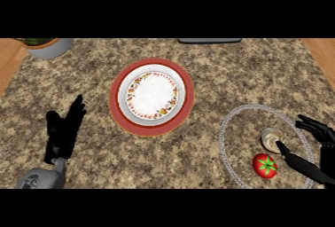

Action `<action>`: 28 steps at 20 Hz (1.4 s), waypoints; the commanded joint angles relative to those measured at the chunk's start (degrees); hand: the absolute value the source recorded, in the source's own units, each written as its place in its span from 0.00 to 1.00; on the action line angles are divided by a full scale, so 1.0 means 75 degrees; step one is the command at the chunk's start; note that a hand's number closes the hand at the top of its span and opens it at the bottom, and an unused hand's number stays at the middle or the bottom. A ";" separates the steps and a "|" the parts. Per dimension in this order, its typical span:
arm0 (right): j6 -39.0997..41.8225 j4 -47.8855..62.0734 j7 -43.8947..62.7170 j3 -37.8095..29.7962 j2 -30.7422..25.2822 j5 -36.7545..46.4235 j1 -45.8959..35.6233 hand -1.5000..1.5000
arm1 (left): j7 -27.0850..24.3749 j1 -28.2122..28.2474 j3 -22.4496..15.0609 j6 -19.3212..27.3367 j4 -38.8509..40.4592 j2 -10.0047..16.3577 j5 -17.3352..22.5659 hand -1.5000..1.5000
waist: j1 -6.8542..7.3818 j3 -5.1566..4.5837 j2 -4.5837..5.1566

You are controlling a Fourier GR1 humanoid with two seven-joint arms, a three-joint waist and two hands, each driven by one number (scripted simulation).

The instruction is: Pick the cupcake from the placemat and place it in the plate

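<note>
The cupcake (270,138), pale with a swirled top, sits on a round transparent placemat (230,133) with a beaded rim at the right. My right hand (307,166) comes in from the right edge. Its thumb touches the cupcake's lower right side and its other fingers (315,127) arch just right of the cupcake, not closed round it. The plate (154,94), white with a flowered band, lies on a red round mat (122,119) at the centre. My left hand (63,131) rests open at the left, fingers straight, well away from the plate.
A red tomato (265,166) with a green stem lies on the placemat just below the cupcake, beside my right thumb. A grey pot with greenery (46,46) stands at the back left corner. A dark object (209,41) sits at the back edge. Wooden strips flank the granite counter.
</note>
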 commanded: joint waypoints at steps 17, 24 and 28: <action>0.1569 -0.0806 0.4092 0.1446 -0.2875 0.3296 0.0030 0.00 | 0.0205 0.0263 -0.0280 0.0256 -0.0463 -0.0414 -0.0565 0.50 | 0.0205 -0.0031 0.0056; 0.3026 -0.0697 0.5392 0.1575 -0.2800 0.3257 -0.0998 0.00 | 0.0096 0.0652 -0.0163 0.0003 -0.0828 -0.0509 -0.0605 0.50 | 0.0229 -0.0022 0.0049; 0.3255 0.0068 0.4911 0.1265 -0.2289 0.3772 -0.1230 0.00 | 0.0611 0.0431 0.0121 -0.0232 -0.0900 -0.0527 -0.0784 0.50 | 0.0197 -0.0019 0.0048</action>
